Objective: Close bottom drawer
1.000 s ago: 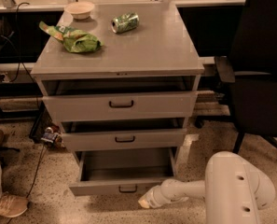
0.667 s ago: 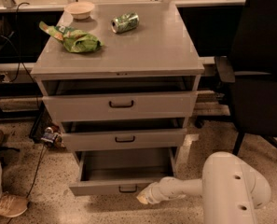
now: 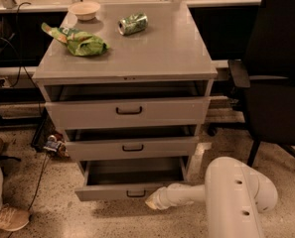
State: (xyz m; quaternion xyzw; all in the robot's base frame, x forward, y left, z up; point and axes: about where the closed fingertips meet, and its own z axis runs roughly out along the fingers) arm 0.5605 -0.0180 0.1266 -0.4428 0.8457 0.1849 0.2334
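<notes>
The bottom drawer (image 3: 112, 191) is the lowest of three grey cabinet drawers. It stands pulled out, its deep tray open to view, with a small dark loop handle (image 3: 136, 194) on its low front. My white arm reaches in from the lower right, and the gripper (image 3: 153, 201) sits low at the drawer front, just right of the handle, touching or nearly touching it.
The middle drawer (image 3: 132, 148) and top drawer (image 3: 128, 111) stand slightly out. On the cabinet top lie a green bag (image 3: 80, 39), a can (image 3: 133, 24) and a bowl (image 3: 85, 9). A black office chair (image 3: 273, 78) stands at the right. A person's shoe (image 3: 8, 218) is at lower left.
The gripper has moved forward, staying low at the bottom drawer's front. The drawer looks a little less far out than before.
</notes>
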